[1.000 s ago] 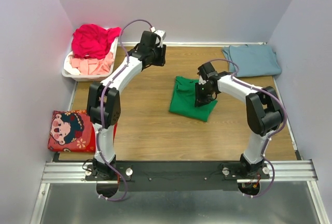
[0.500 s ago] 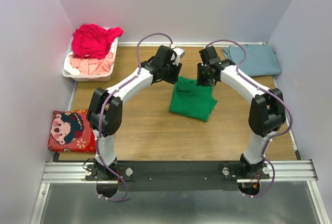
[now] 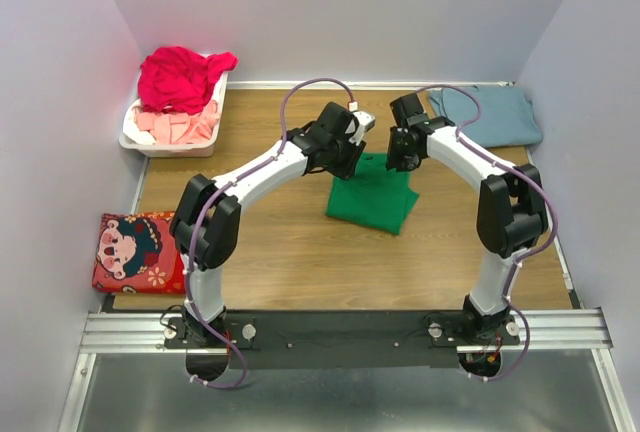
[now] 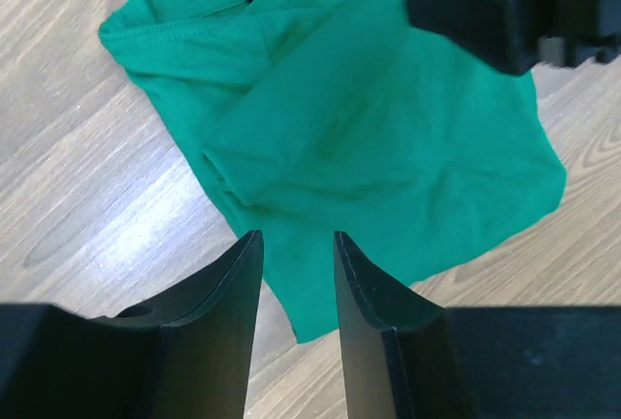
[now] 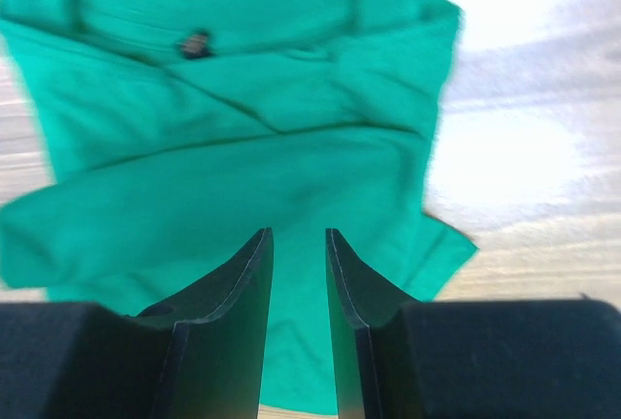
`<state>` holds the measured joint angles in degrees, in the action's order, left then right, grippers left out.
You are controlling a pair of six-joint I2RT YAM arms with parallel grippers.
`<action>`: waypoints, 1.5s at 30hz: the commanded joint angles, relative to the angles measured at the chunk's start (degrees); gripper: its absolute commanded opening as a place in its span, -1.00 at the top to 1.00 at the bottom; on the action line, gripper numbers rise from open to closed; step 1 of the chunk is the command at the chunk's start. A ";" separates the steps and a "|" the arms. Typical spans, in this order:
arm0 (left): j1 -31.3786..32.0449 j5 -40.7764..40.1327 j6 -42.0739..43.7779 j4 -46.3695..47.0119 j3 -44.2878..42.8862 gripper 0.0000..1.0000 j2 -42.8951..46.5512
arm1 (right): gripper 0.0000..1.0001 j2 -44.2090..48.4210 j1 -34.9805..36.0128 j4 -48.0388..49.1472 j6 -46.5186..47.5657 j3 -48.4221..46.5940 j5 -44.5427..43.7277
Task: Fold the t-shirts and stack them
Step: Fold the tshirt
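The bright green t-shirt (image 3: 372, 198) lies partly folded on the wooden table, collar at the far side. My left gripper (image 3: 350, 149) hovers over its far left corner, jaws apart and empty; in the left wrist view the green t-shirt (image 4: 388, 138) spreads beyond the left gripper (image 4: 296, 240). My right gripper (image 3: 402, 149) hovers over the shirt's far right corner, jaws slightly apart and empty; in the right wrist view the shirt (image 5: 243, 128) lies under the right gripper (image 5: 298, 235). A folded blue-grey t-shirt (image 3: 490, 115) lies at the far right. A magenta-red t-shirt (image 3: 180, 77) and pale pink ones (image 3: 175, 128) fill the basket.
The white plastic basket (image 3: 135, 139) stands at the far left corner. A red cushion with a cartoon face (image 3: 135, 252) lies at the left table edge. Walls close the table at left, back and right. The right gripper's body shows in the left wrist view (image 4: 514, 2).
My left arm swung right from near the basket to the green shirt's far edge. My right gripper moved from the shirt's middle up to its far right corner.
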<state>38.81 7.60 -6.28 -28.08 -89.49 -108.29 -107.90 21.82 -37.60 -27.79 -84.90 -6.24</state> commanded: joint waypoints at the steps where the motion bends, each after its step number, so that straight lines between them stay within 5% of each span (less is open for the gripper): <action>1: -0.31 0.40 -0.48 -1.28 -1.56 0.13 -2.36 | 0.27 1.28 -1.96 -0.89 -2.26 2.81 -1.14; 16: -1.97 -9.79 -3.38 0.64 -7.89 0.11 -10.01 | 0.27 1.81 -6.53 0.34 -1.04 5.27 -1.76; 34: -5.23 4.35 -6.11 6.36 -9.64 0.12 -13.61 | 0.30 -1.44 -8.90 3.59 0.10 5.54 -0.71; 45: -5.93 0.67 -8.65 7.59 -10.18 0.12 -14.84 | 0.41 -3.81 -9.08 7.19 1.16 6.24 3.25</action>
<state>33.43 9.23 -13.15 -22.37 -98.04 -122.21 -110.65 13.08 -32.97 -27.38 -79.53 -4.80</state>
